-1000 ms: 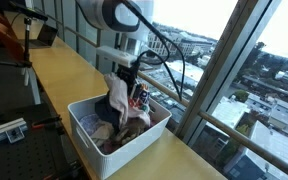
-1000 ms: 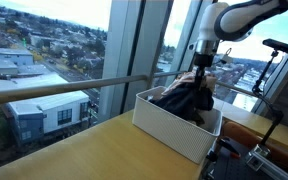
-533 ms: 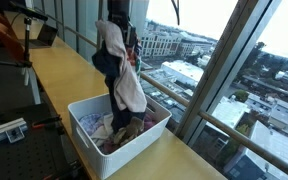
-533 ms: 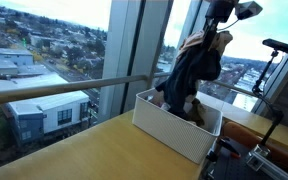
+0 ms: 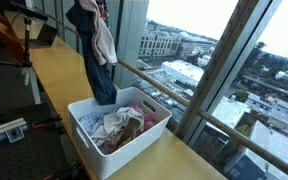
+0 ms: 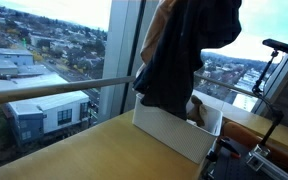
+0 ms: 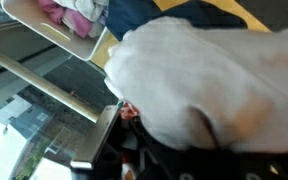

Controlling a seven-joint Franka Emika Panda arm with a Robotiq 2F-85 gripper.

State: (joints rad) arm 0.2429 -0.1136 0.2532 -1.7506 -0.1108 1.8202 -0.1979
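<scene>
A bundle of clothes hangs high in the air: a dark blue garment (image 5: 96,75) with a cream one (image 5: 106,40) draped over it. In the other exterior view the same bundle (image 6: 184,60) fills the upper middle. It hangs over the far-left corner of the white basket (image 5: 134,150), clear of its rim. My gripper is shut on the top of the bundle, beyond the top edge of both exterior views. In the wrist view the cream cloth (image 7: 204,80) covers part of the gripper, but a grey finger shows to its left and the gripper's dark body (image 7: 154,160) shows below it.
More clothes (image 5: 119,125), pink and white, lie in the basket (image 6: 174,135), which stands on a long wooden counter (image 5: 54,70) beside a tall window with a rail (image 6: 54,90). An orange chair (image 5: 4,40) and stands are at the counter's far end.
The gripper has risen and moved sideways with the bundle, from inside the basket to above it. The clothes now hang free, shifted toward the basket's far-left side.
</scene>
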